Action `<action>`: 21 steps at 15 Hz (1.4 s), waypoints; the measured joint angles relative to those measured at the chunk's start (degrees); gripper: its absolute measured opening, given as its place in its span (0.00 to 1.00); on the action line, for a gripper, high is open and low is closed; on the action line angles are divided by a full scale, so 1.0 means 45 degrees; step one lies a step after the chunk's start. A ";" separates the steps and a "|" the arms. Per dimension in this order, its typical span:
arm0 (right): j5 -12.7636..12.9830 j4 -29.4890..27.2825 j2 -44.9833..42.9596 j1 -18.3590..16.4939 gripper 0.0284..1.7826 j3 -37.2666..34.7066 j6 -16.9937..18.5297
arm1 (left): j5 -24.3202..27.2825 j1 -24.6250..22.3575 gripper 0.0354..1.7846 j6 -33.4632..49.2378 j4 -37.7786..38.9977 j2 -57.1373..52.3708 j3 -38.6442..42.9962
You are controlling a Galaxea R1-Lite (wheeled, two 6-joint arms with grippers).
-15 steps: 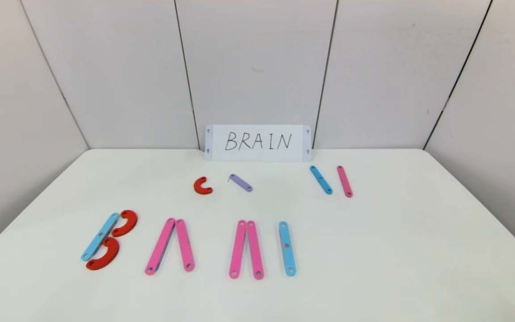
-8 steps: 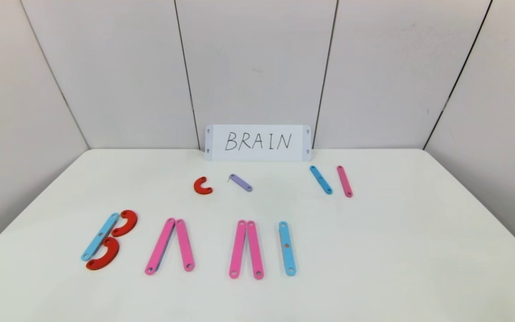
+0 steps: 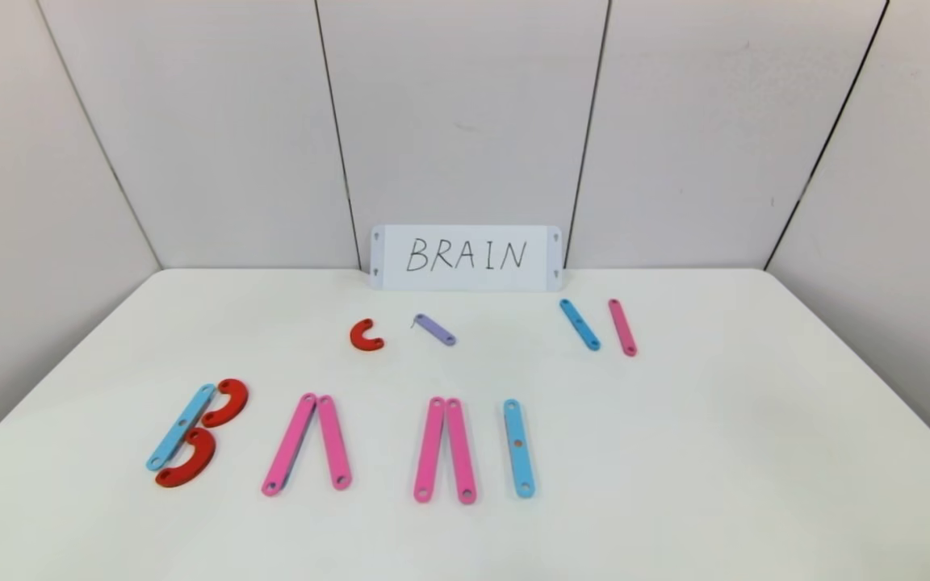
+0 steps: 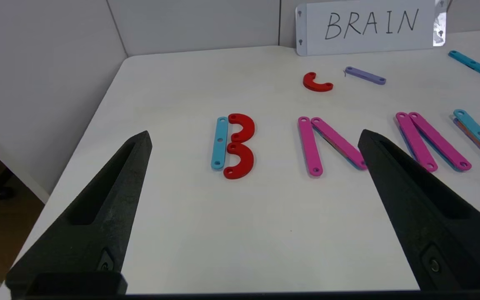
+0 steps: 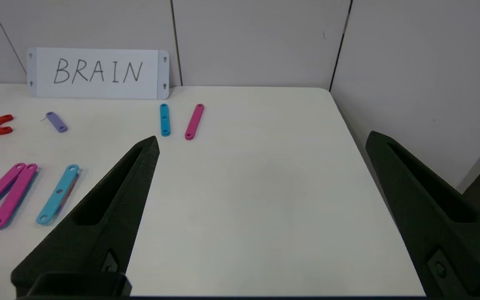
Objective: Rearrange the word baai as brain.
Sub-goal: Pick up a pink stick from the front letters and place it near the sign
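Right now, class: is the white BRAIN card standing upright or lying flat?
Upright. The card stands on its long edge at the table's far side against the wall, its writing facing forward.

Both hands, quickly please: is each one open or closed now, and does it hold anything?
Left hand: open, holding nothing, above the near left part of the table.
Right hand: open, holding nothing, above the near right part of the table.

A white card (image 3: 466,257) against the wall reads "BRAIN" in black handwriting.

Matt plastic strips (image 3: 302,444) (holed) – smooth white table (image 3: 675,452)
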State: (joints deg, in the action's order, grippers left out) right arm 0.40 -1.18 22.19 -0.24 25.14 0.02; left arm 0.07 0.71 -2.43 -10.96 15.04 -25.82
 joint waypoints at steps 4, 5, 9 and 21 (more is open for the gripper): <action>-0.0073 -0.0005 0.3153 -0.0005 0.97 0.2002 0.0049 | 0.0081 0.0019 0.98 -0.0011 -0.1159 0.3178 -0.2733; -0.0079 -0.0005 0.3980 -0.0005 0.97 0.2511 0.0060 | 0.0100 0.0024 0.98 -0.0016 -0.1311 0.4061 -0.3327; -0.0125 -0.0019 0.7325 0.0054 0.97 0.4454 0.0079 | 0.0355 0.0081 0.98 -0.0049 -0.1807 0.7840 -0.5684; -0.1474 -0.0734 1.4046 0.1436 0.97 0.7889 0.0084 | 0.1373 0.1005 0.98 -0.1463 -0.2771 1.6029 -0.9127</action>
State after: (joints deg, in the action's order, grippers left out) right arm -6.23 -4.49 85.40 6.22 60.64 0.40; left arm 6.25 5.23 -9.01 -23.43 87.17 -66.89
